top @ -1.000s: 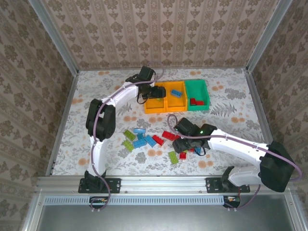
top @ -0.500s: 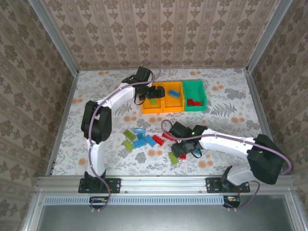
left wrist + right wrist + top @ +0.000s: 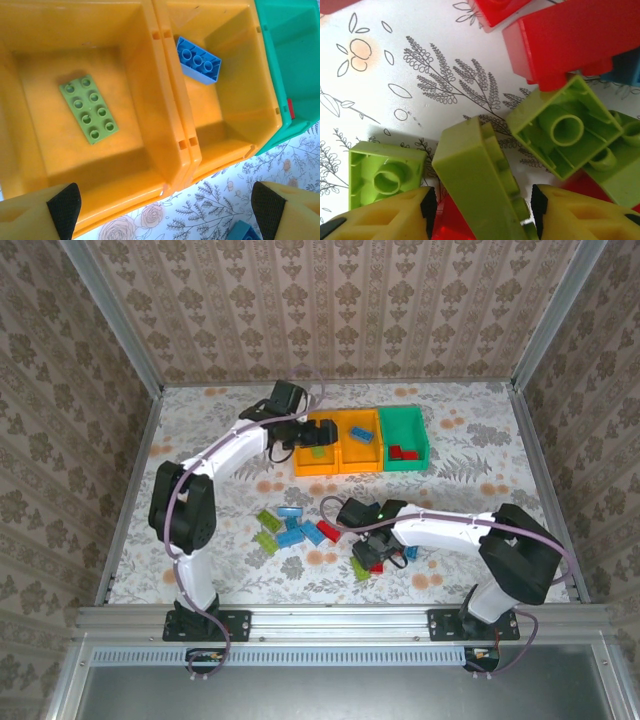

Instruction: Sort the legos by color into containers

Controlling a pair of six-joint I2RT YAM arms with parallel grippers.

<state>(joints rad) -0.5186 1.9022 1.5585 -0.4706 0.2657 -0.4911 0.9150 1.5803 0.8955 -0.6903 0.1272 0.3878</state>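
One green lego [image 3: 89, 108] in left bin [image 3: 145, 90], left pincer [image 3: 165, 205] open

No readable text, label, brand, number or sign can be made out on the legos [image 3: 89, 109], the containers [image 3: 165, 130] or the flower-patterned counter [image 3: 480, 475].

green lego [image 3: 89, 109] dropped in bin [image 3: 145, 90], left pincer [image 3: 165, 207] retreated

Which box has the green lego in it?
The orange-yellow bin at the left end. One lime green lego lies flat inside; the middle bin holds a blue lego, the green bin red ones.
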